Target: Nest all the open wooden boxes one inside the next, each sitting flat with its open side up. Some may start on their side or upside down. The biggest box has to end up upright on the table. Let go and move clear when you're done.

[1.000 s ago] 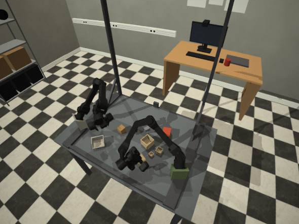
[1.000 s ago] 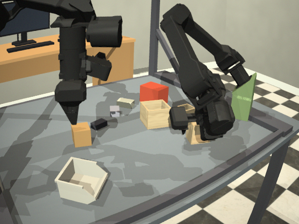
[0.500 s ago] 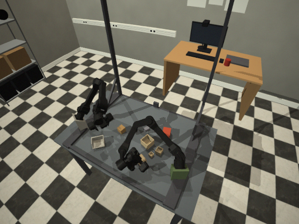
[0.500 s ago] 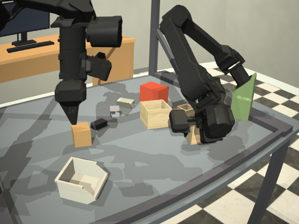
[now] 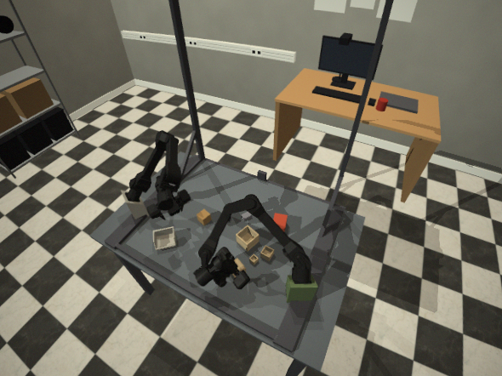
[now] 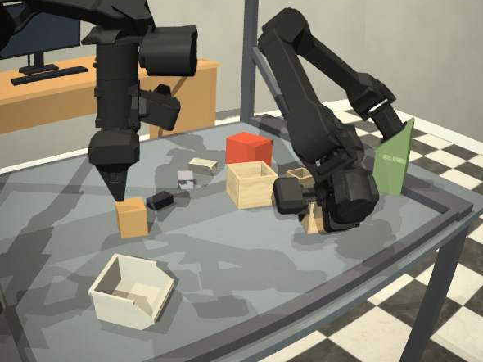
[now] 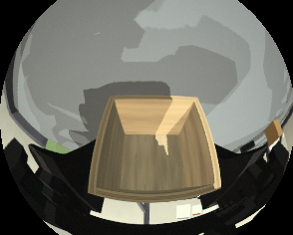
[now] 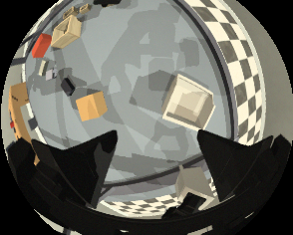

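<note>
The largest wooden box (image 5: 245, 242) (image 6: 250, 192) (image 8: 69, 33) stands upright with its open side up near the table's middle. A small box (image 5: 267, 253) (image 6: 300, 174) and a tiny box (image 5: 253, 259) stand upright beside it. A medium wooden box (image 5: 241, 266) (image 6: 309, 223) (image 7: 154, 154) lies on its side on the table. My left gripper (image 5: 236, 272) (image 6: 308, 210) is low over it, its fingers against the box's two side walls. My right gripper (image 6: 119, 196) (image 8: 158, 134) is open and empty, pointing down above the table, off to the side of an orange cube (image 5: 204, 217) (image 6: 132, 218) (image 8: 91, 106).
A pale open bin (image 5: 163, 245) (image 6: 119, 309) (image 8: 174, 116) sits at the table's near left. A red cube (image 5: 280, 221) (image 6: 248, 147) (image 8: 41, 45) stands behind the largest box. Small grey, cream and black blocks lie between the arms. The left arm's green base (image 5: 301, 290) (image 6: 393, 160) stands at the table edge.
</note>
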You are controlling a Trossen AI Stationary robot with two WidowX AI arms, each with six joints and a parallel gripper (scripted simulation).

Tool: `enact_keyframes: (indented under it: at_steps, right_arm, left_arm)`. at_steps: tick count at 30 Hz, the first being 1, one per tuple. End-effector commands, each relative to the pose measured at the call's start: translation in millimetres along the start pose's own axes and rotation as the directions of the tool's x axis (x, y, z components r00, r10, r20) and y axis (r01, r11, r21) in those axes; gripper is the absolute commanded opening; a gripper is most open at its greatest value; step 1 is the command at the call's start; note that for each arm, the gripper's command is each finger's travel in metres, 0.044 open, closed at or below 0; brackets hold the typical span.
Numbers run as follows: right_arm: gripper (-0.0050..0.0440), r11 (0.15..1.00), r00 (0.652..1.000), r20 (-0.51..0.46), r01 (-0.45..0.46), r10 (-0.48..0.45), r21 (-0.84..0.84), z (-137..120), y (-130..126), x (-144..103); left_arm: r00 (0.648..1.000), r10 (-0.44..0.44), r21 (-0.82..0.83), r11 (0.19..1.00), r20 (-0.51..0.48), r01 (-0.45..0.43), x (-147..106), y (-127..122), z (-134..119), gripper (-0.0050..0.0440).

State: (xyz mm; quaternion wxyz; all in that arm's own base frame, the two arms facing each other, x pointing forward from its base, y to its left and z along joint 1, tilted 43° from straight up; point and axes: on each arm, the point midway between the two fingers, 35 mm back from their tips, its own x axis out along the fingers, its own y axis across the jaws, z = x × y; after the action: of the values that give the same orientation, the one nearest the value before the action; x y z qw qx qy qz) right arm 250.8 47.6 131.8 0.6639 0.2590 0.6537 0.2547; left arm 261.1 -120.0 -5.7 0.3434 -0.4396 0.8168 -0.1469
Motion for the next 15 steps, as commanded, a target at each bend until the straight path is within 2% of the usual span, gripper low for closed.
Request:
enact_keyframes:
  at_steps: [1, 2, 6, 8, 11, 15]
  right_arm:
    - [0.0400, 1.000, 1.000, 0.012, 0.000, 0.000, -0.009, 1, 1, -3]
    - [0.0400, 1.000, 1.000, 0.012, 0.000, 0.000, -0.009, 1, 1, -3]
    - [0.0400, 1.000, 1.000, 0.012, 0.000, 0.000, -0.009, 1, 1, -3]
    - [0.0400, 1.000, 1.000, 0.012, 0.000, 0.000, -0.009, 1, 1, -3]
    - [0.0400, 1.000, 1.000, 0.012, 0.000, 0.000, -0.009, 1, 1, -3]
    - [0.0400, 1.000, 1.000, 0.012, 0.000, 0.000, -0.009, 1, 1, -3]
  left_arm:
    - [1.000, -0.004, 0.010, 1.000, 0.010, 0.004, -2, -3, 0, 0.0252]
    - [1.000, -0.004, 0.010, 1.000, 0.010, 0.004, -2, -3, 0, 0.0252]
    - [1.000, -0.003, 0.025, 1.000, 0.021, 0.002, -11, -5, -3, 0.0156]
    - [1.000, -0.003, 0.025, 1.000, 0.021, 0.002, -11, -5, -3, 0.0156]
    - [1.000, -0.002, 0.025, 1.000, 0.022, 0.002, -21, -5, -9, 0.0084]
    - [1.000, -0.002, 0.017, 1.000, 0.016, 0.002, -22, -3, -8, 0.0000]
